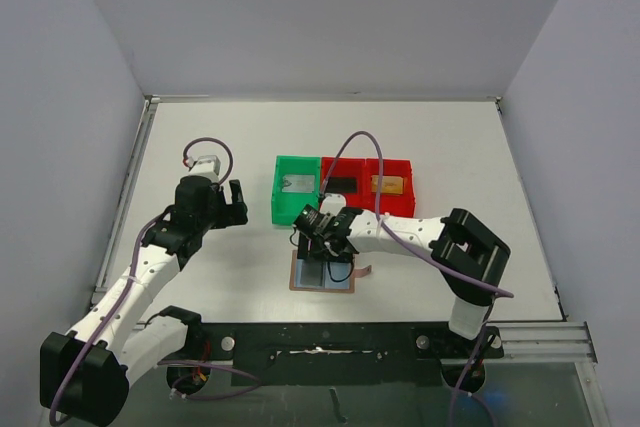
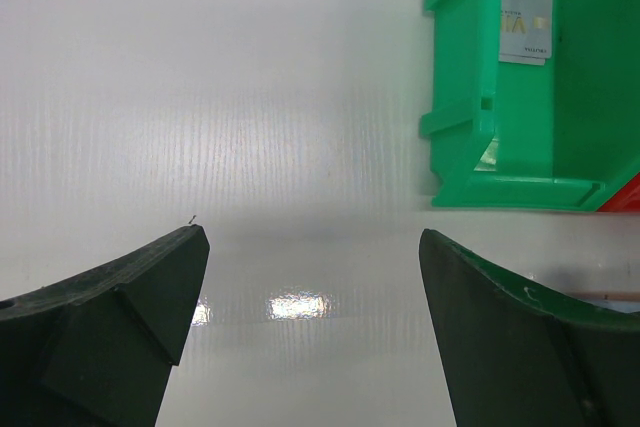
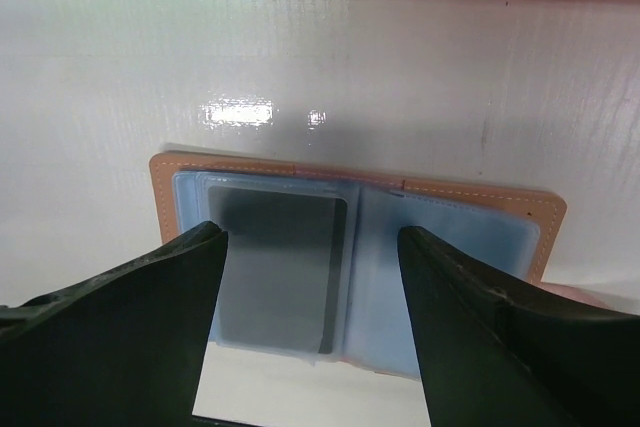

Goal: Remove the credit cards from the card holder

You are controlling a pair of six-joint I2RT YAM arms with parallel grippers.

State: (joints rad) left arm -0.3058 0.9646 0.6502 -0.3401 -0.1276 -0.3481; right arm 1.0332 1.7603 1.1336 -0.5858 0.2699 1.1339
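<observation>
My right hand (image 3: 312, 237) hangs over the open card holder (image 3: 455, 237), fingers apart, holding nothing. The dark credit card (image 3: 285, 267) lies sleeved directly below, long axis crossing my closing line. My left hand (image 2: 312, 237), wide and empty, is farther off.

Open green plastic bin (image 1: 295, 215) stood touching two red plastic bins (image 1: 398, 203) in a row, on a glossy white tabletop (image 1: 450, 147), plain grey walls (image 1: 330, 17) behind.

**Cameras: one overhead, two close**

Top view looks down from high at the near side over the whole table (image 1: 220, 137). Left wrist, low and near, faces the green bin (image 2: 480, 117). Right wrist looks down close on the card holder (image 3: 440, 267). Top view shares both.
</observation>
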